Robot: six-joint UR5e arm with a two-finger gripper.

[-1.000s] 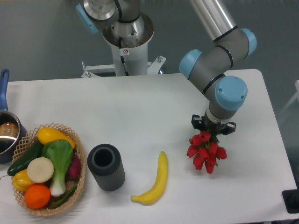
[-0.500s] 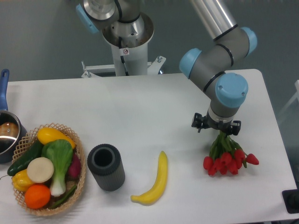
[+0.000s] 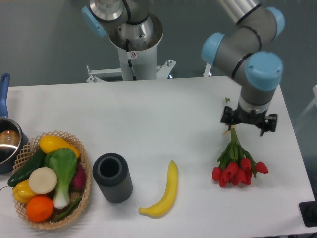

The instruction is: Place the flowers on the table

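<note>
The flowers, a tied bunch of red tulip buds with green stems, lie flat on the white table at the right. The buds point toward the front and the stem ends toward the back. My gripper hangs well above and to the right of the stem ends. Its jaws are spread and hold nothing. The arm's wrist hides the gripper's inner faces from this top view.
A yellow banana lies left of the flowers. A dark grey cylinder cup stands further left. A wicker basket of vegetables and a pot sit at the left edge. The table's right edge is close to the flowers.
The flowers went from hanging in my gripper to lying on the table. My gripper let them go and moved up and to the back right.
</note>
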